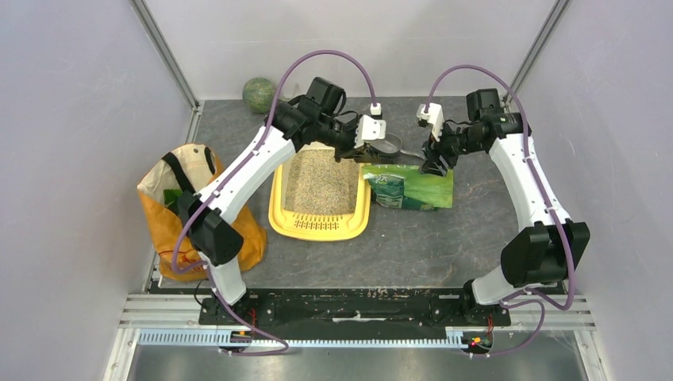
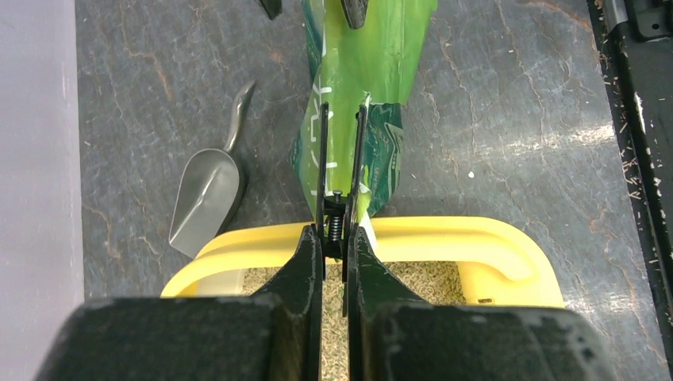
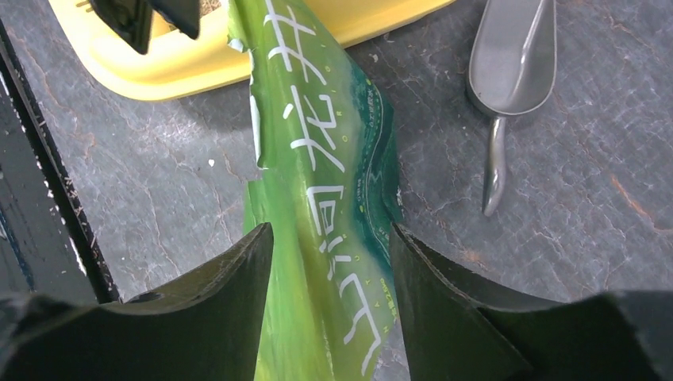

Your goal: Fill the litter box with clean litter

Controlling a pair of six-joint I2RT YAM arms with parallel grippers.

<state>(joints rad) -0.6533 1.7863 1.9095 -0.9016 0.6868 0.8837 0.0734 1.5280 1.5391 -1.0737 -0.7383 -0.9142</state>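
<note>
The yellow litter box [image 1: 278, 216] lies mid-table, its slotted grille at the near end, and beige clean litter [image 1: 321, 184] covers its floor. A glossy green bag [image 1: 413, 189] lies flat just right of it. My left gripper [image 1: 355, 153] hangs over the box's far right corner. In the left wrist view my left gripper [image 2: 335, 234] is shut on a black spring clip [image 2: 340, 208] at the bag's [image 2: 373, 71] torn end, above the rim [image 2: 444, 234] and litter [image 2: 428, 278]. My right gripper [image 3: 329, 234] is open, its jaws either side of the bag's [image 3: 317, 159] other end.
A grey metal scoop [image 1: 385, 145] lies on the table behind the bag; it also shows in the left wrist view [image 2: 206, 198] and the right wrist view [image 3: 512, 55]. An orange shopping bag [image 1: 171, 214] stands at the left wall. A green ball [image 1: 258, 94] sits at the back.
</note>
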